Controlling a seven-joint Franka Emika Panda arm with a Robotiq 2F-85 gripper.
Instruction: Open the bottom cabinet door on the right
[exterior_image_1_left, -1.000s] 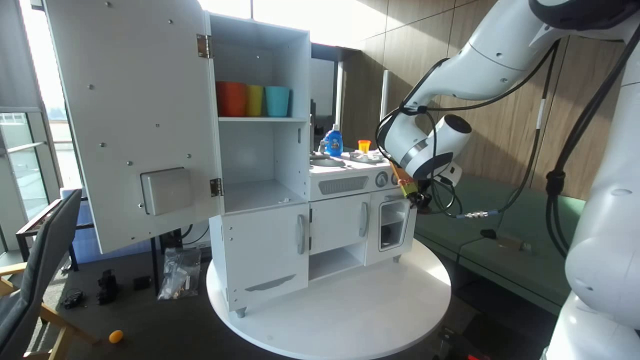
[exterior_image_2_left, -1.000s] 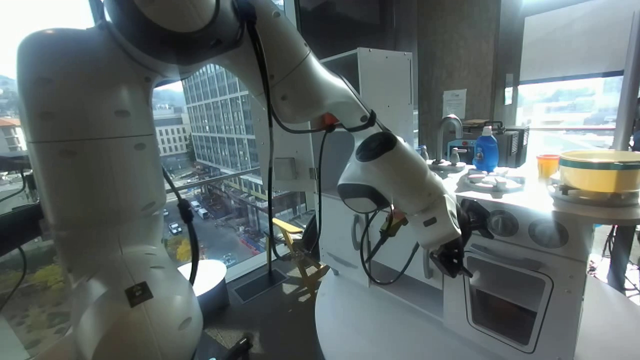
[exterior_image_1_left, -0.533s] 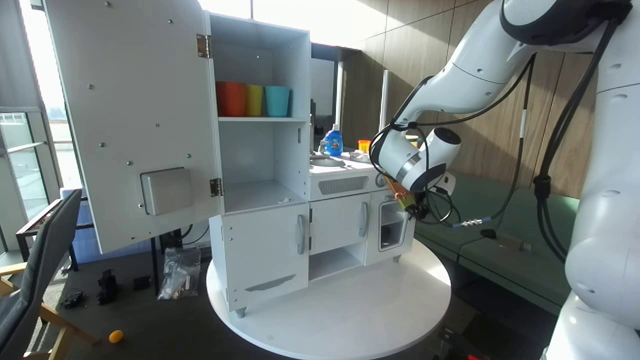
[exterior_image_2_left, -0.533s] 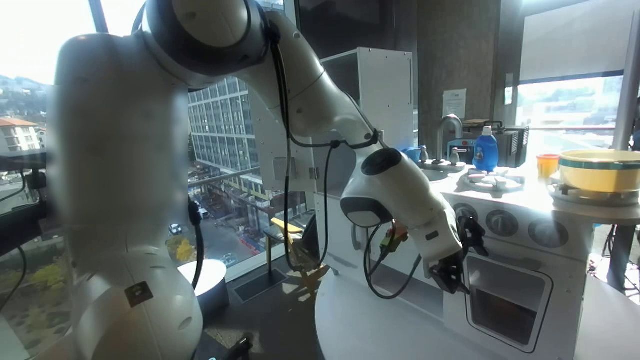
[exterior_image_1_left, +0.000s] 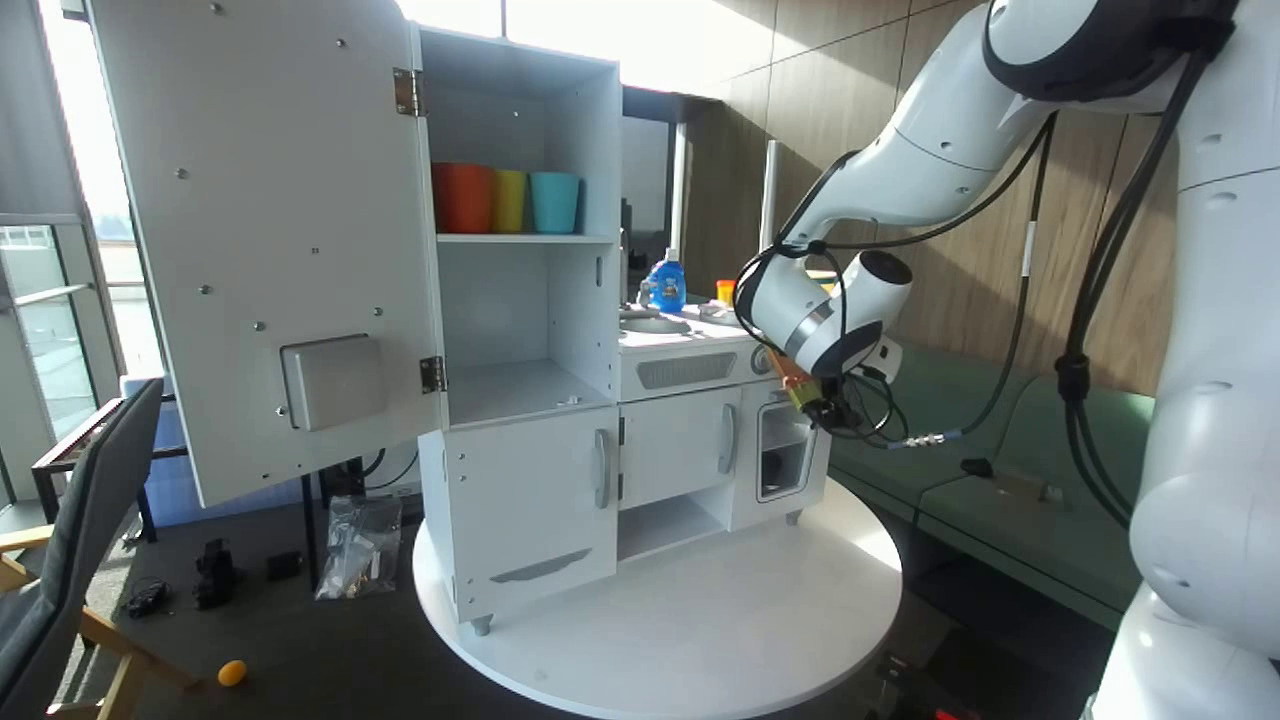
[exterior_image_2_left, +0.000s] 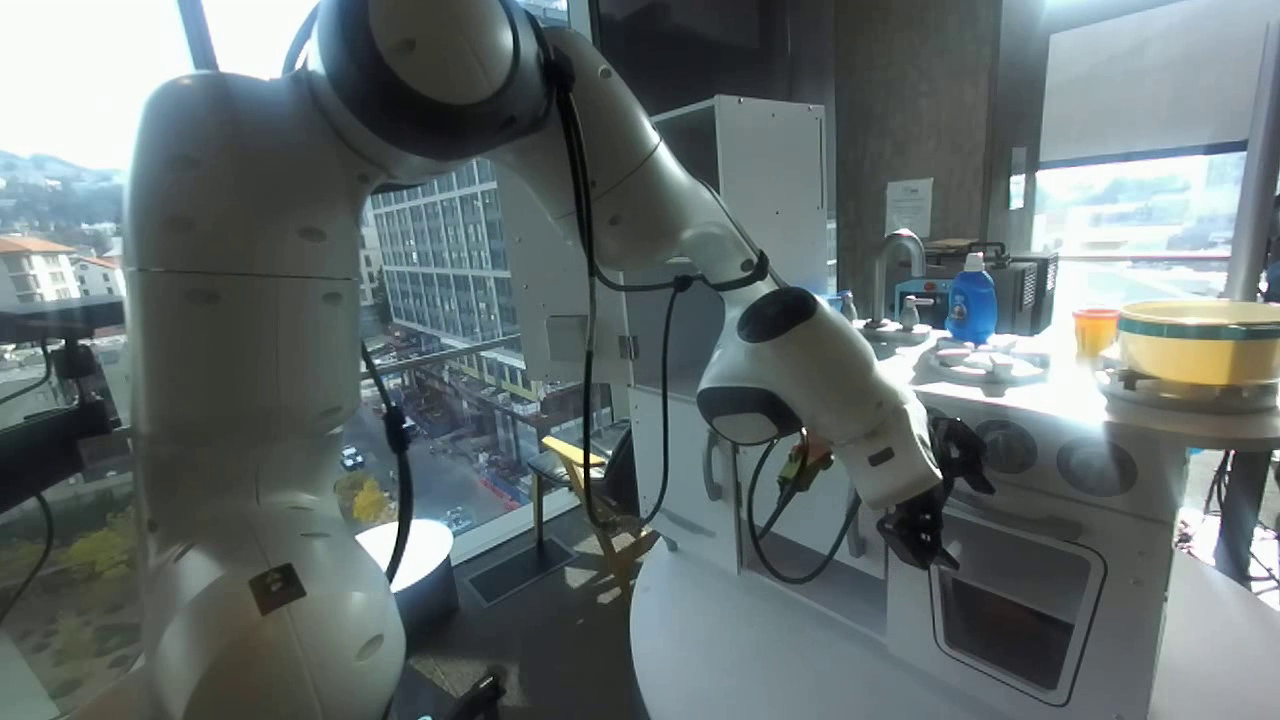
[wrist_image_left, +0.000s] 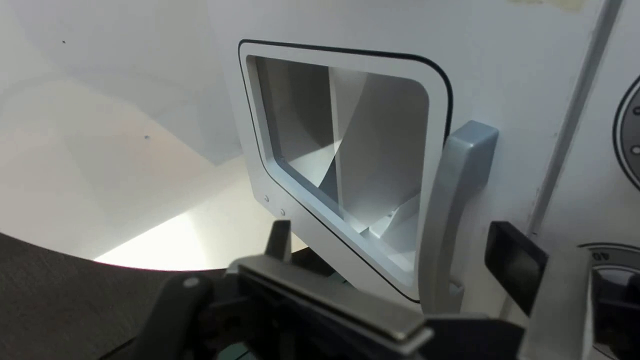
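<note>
Black claw (wrist_image_left: 397, 247), wide agape, near door handle (wrist_image_left: 442, 225)

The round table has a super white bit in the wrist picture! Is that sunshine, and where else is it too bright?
Wrist view: probably sunshine, bleaching a slanted patch of the round table; in an exterior view, glare whitens the stove top and right-hand window, hazing one knob; in an exterior view, it's nearly pure white above the tall cupboard.
</note>
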